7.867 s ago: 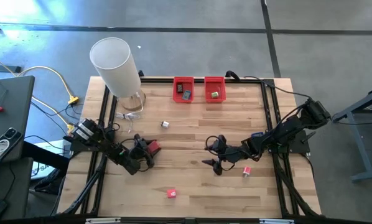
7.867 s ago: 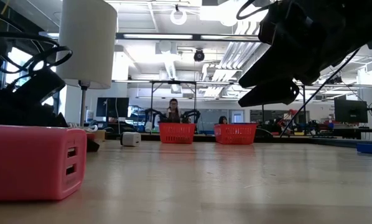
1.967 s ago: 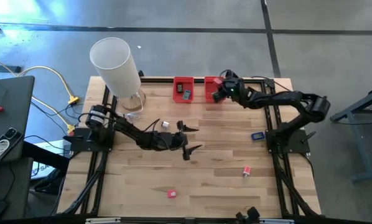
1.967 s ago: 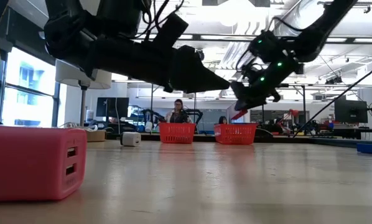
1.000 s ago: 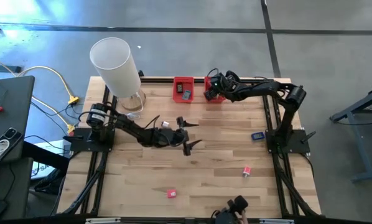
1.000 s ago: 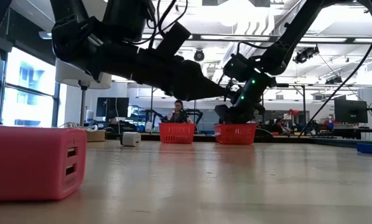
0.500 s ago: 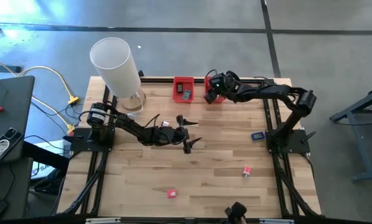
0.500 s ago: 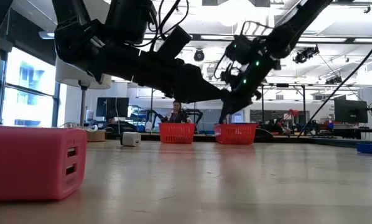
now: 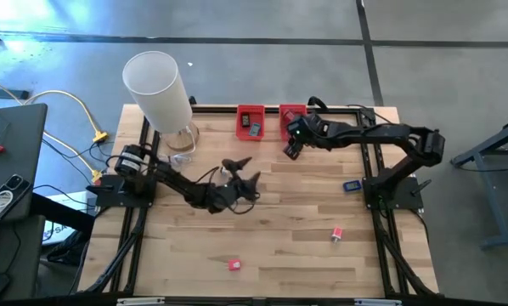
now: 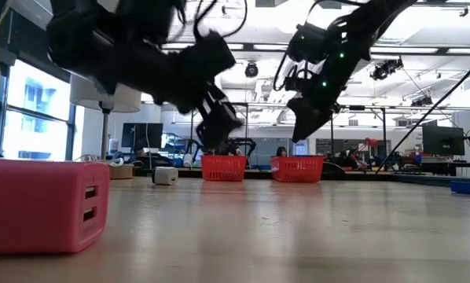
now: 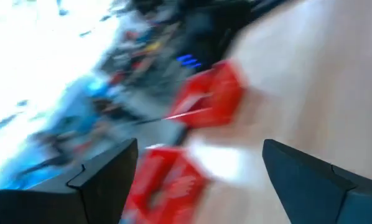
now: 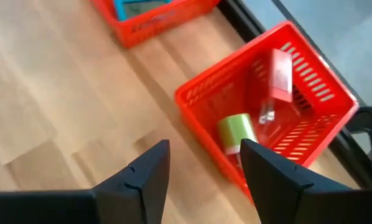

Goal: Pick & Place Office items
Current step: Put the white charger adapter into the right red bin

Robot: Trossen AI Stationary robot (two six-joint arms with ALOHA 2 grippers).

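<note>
the right gripper (image 12: 201,174) hangs empty and parted beside the red bin (image 12: 310,118), which holds a green piece (image 12: 236,132) and a red piece (image 12: 279,74), seemingly sorted; the left gripper (image 9: 241,174) spreads wide mid-counter (image 9: 305,238), likely for the white piece

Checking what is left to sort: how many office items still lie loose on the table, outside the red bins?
4 visible: a red piece near the front edge, a red-and-white piece front right, a blue piece by the right arm's base, and a white piece near the centre.

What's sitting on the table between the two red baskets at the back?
Nothing: in the high view, only a narrow strip of bare wooden table separates the left basket from the right basket.
</note>
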